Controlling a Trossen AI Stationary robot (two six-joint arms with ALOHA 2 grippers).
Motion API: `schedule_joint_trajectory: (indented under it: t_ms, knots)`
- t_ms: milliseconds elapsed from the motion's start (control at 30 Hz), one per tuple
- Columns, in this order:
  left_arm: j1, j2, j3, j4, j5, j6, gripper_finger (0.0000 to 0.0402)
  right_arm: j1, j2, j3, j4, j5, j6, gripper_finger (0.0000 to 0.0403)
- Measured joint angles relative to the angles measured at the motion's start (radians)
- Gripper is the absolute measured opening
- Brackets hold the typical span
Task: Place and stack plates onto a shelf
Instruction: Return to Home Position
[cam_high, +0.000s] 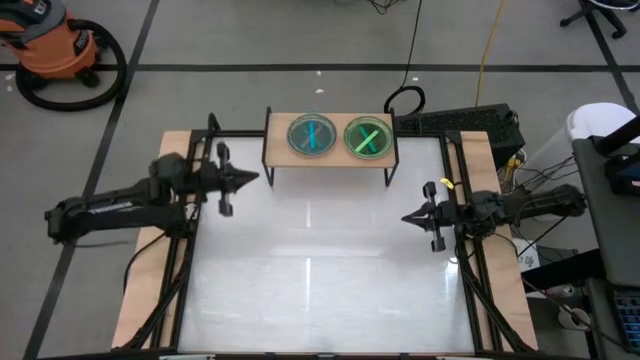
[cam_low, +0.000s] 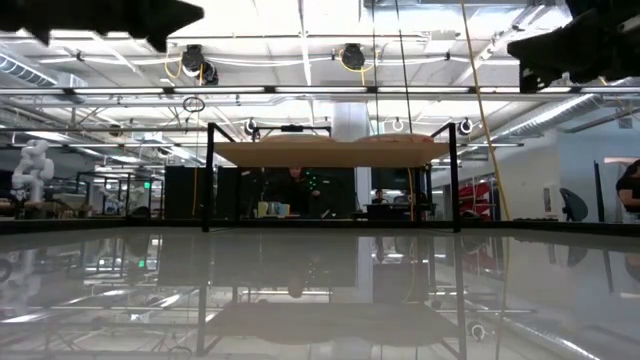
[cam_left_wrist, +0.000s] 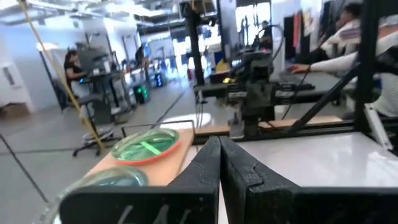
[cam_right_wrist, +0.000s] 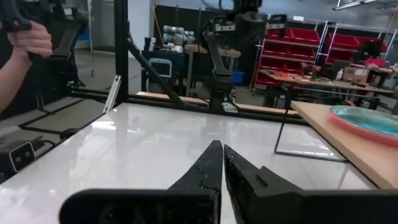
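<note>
The light-wood shelf (cam_high: 330, 141) stands on thin black legs at the table's far edge. Two stacks of plates rest flat on it: a blue-topped stack (cam_high: 312, 136) on its left half and a green-topped stack (cam_high: 368, 138) on its right half. The left wrist view shows the green stack (cam_left_wrist: 145, 145) and the blue stack (cam_left_wrist: 112, 180) on the board. The right wrist view shows a plate's rim (cam_right_wrist: 367, 123) at the board's edge. My left gripper (cam_high: 257, 178) hovers shut near the shelf's left end, holding nothing. My right gripper (cam_high: 404, 216) hovers shut over the table's right side, also holding nothing.
The white tabletop (cam_high: 320, 270) spreads bare between the arms. An orange shop vacuum (cam_high: 55, 45) sits on the floor beyond the table's far left. Cables and a black box (cam_high: 470, 122) lie right of the shelf. A person's hand (cam_right_wrist: 28, 40) shows beyond the table's near edge.
</note>
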Motion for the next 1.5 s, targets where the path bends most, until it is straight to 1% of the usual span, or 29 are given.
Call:
schedule_joint_trajectory:
  t_ms: [167, 300, 333, 500, 700, 867, 1033, 1200, 1500]
  knots:
    - [-0.02, -0.14, -0.162, 0.089, 0.002, -0.015, 0.0002, 0.0, -0.038, -0.088, 0.053, 0.0, 0.027, 0.0]
    - [-0.02, -0.21, -0.258, 0.176, 0.002, -0.03, 0.0002, 0.0, -0.04, -0.155, 0.141, 0.0, 0.028, 0.0]
    - [-0.02, -0.22, -0.279, 0.195, 0.003, -0.033, 0.0001, 0.0, -0.041, -0.154, 0.114, 0.001, 0.028, 0.0]
    - [-0.02, -0.242, -0.378, 0.281, 0.051, -0.042, 0.0001, 0.001, -0.038, -0.155, 0.111, 0.0, 0.03, 0.0]
    - [-0.019, -0.242, -0.462, 0.347, 0.062, -0.042, 0.0004, 0.001, -0.038, -0.156, 0.101, 0.002, 0.025, 0.0]
    - [-0.019, -0.241, -0.463, 0.26, 0.078, -0.056, 0.0005, 0.001, -0.037, -0.157, 0.097, 0.004, 0.055, 0.0]
    - [-0.02, -0.24, -0.463, 0.159, 0.079, -0.055, 0.0006, 0.001, -0.037, -0.158, 0.097, 0.004, 0.021, 0.0]
    - [-0.019, -0.24, -0.463, 0.071, 0.079, -0.065, 0.0007, 0.001, -0.037, -0.158, 0.098, 0.004, 0.026, 0.0]
    - [-0.019, -0.24, -0.463, 0.054, 0.079, -0.062, 0.0007, 0.001, -0.037, -0.159, 0.105, 0.004, 0.027, 0.0]
